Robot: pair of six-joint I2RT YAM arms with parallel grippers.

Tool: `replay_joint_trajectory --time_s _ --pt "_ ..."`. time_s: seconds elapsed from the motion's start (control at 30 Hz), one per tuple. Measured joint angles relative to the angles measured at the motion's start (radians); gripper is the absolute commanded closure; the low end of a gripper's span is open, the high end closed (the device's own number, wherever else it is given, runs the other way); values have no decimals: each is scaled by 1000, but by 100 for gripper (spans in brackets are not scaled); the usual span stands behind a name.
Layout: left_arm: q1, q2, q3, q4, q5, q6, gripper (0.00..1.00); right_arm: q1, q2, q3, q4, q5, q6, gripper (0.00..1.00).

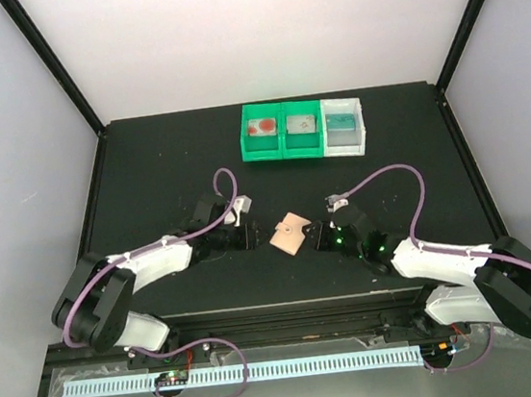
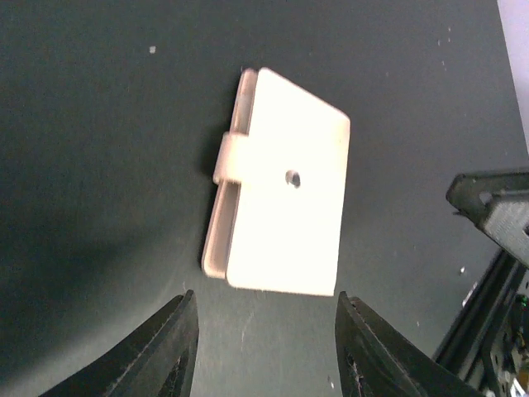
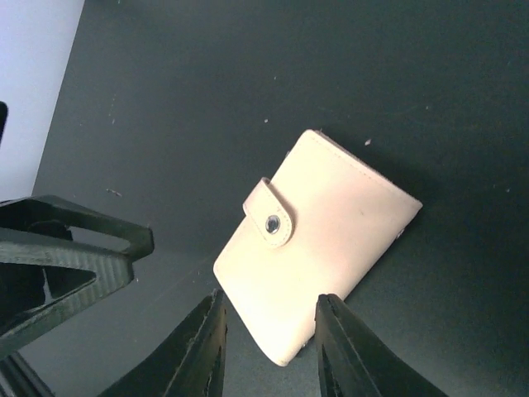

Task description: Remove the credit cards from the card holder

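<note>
Left gripper: the left gripper hangs low over the matte black table. Its dark fingers stand part-way apart and hold nothing.
Right gripper: the right gripper is also low, with its fingers parted less widely. The near corner of the holder lies in the gap, but no pinch shows and nothing is lifted.
Card holder: the flat tan-pink leather-like bifold card holder lies on the table between the two grippers. It is just ahead of the left fingertips and folded shut.
Strap tab: a small matching strap tab wraps over the open edge and is snapped down on a metal stud.
Credit cards: none is in sight, so presumably they are inside the closed holder.
Bins: a row of green and white plastic bins sits at the far side, well apart.
Step in hand: judging by the poses, both arms are closing in to secure the holder. Opening has not begun.
Next move: one gripper probably needs to pin the body down. The other must then catch the thin strap and pull the snap free without skidding the light holder.
</note>
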Motion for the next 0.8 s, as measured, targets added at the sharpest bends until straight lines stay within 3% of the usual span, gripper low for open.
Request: replay_joint_trajectory --time_s 0.2,0.4,0.57,0.67,0.8 --pt "-6 110 27 98 -2 1 57 -35 -8 11 -9 -26 -34 62" --pt "-26 223 25 193 8 -34 54 -128 18 11 16 -112 -66 60" --pt "-63 256 25 239 3 -70 56 -143 38 -19 69 -183 -58 59" --pt "-81 265 19 269 -15 -96 65 -144 53 -38 87 -208 -54 54" --pt "-95 279 14 288 -35 -131 88 -145 82 -40 101 -223 -42 45"
